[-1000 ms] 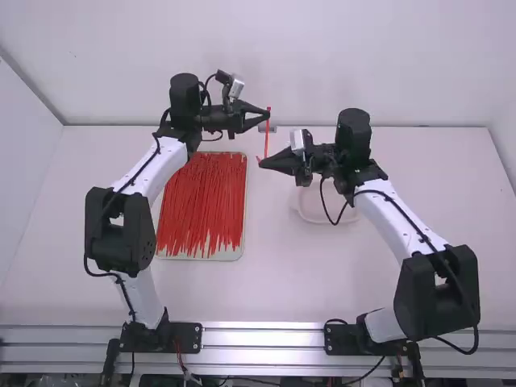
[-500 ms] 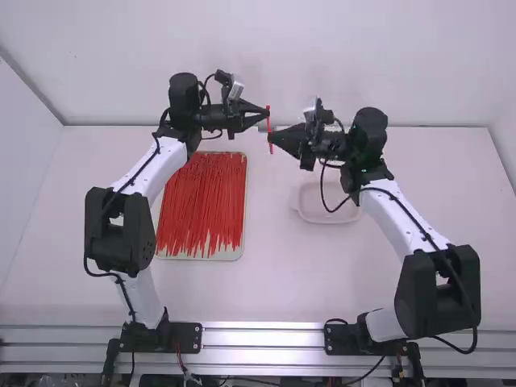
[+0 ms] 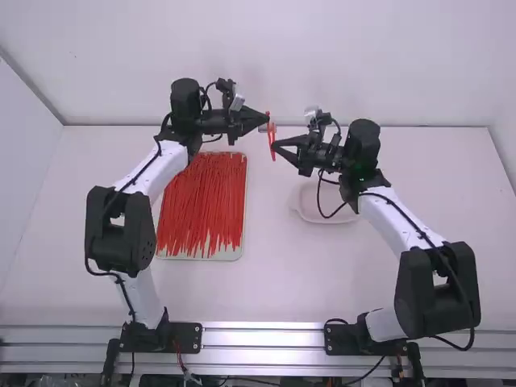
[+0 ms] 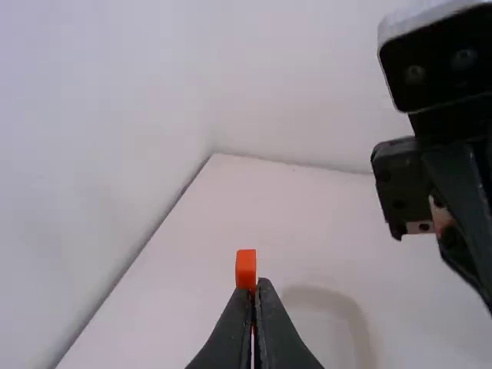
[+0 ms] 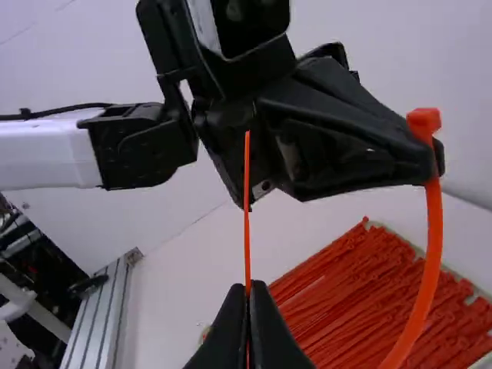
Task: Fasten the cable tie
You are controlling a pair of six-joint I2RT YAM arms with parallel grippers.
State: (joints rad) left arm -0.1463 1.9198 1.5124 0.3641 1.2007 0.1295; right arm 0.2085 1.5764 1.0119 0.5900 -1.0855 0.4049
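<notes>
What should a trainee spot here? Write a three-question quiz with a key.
1. True or false: the left gripper is shut on the head end of the cable tie.
2. The right gripper pinches: A the tie's thin tail; B a screwdriver; C nothing.
3. Fill in: the spare ties lie on a ____ beside the left arm.
Key: 1 true; 2 A; 3 tray.

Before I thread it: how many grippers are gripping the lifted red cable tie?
2. The left gripper pinches the cable tie beside its head; the right gripper pinches its tail.
</notes>
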